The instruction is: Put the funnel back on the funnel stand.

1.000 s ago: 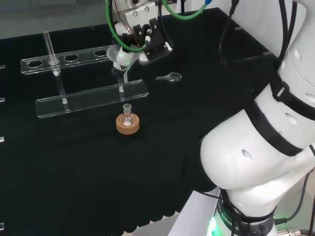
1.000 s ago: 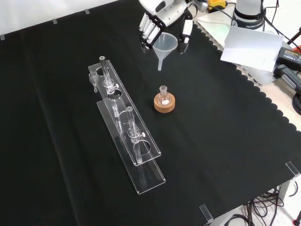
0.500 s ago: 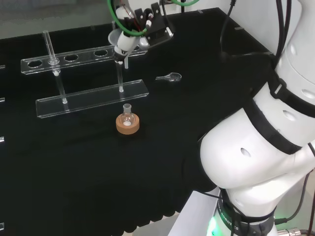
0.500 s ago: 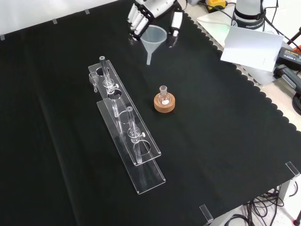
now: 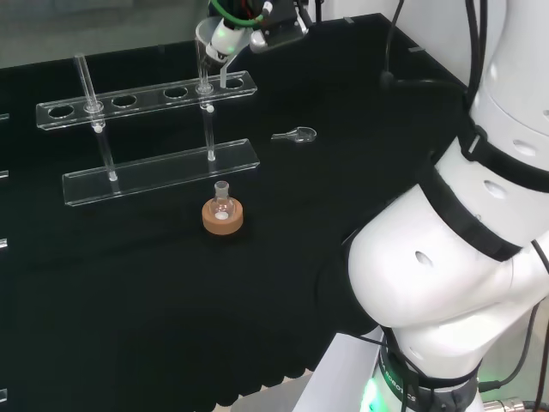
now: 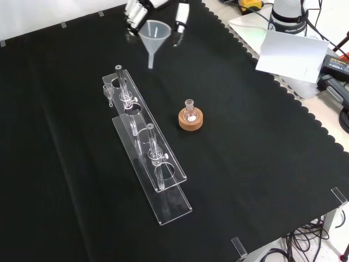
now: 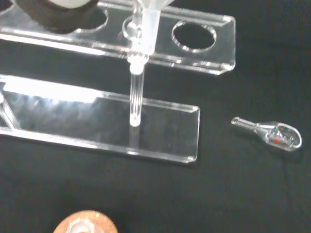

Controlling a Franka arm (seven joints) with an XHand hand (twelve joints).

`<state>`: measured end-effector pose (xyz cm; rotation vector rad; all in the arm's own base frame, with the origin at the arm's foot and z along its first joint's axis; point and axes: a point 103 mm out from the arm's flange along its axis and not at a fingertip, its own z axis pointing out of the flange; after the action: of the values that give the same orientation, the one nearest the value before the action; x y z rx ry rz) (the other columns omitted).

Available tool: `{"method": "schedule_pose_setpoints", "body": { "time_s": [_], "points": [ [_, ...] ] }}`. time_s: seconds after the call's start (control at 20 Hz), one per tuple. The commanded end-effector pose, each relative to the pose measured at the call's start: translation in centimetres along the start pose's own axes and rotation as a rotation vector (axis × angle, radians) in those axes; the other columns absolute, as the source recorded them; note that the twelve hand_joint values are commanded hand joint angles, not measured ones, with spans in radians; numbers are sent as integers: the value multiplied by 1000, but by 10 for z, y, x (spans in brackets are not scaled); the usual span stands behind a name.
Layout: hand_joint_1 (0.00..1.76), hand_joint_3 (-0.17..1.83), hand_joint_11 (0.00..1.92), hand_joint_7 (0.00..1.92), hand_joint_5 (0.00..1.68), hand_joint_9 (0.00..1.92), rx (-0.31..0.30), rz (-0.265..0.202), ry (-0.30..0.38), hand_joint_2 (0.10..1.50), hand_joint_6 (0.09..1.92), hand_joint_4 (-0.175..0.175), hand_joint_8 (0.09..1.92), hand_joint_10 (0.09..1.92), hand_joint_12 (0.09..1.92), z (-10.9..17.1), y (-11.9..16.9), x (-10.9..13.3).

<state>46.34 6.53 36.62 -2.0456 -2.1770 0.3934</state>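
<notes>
Black cloth below, funnel stand [image 6: 143, 136] waiting nearby.
Gripping funnel [image 6: 152, 36] in hand [image 6: 177, 16], spout hanging down, on its way to the stand.

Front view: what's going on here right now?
The hand holds the clear funnel in the air, spout down, still short of the end of the clear funnel stand that lies farther off in the front view. The funnel is not yet seated in a hole. A small flask sits on its cork ring beside the stand, untouched.
</notes>
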Motion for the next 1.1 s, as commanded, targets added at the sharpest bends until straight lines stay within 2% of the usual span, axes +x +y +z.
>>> {"method": "schedule_pose_setpoints", "body": {
  "time_s": [0.05, 0.55, 1.1],
  "points": [
    [841, -175, 656, 514, 676, 792, -10, 11, 23, 1016, 590, 7, 654, 461, 1262, -9, 35, -27],
    [841, -175, 656, 512, 679, 791, 24, 18, 27, 1017, 598, 6, 655, 465, 1263, 4, 80, -47],
    [842, -175, 657, 509, 681, 791, 56, 20, 45, 1017, 604, 6, 657, 468, 1264, 20, 106, -59]
  ]
}}
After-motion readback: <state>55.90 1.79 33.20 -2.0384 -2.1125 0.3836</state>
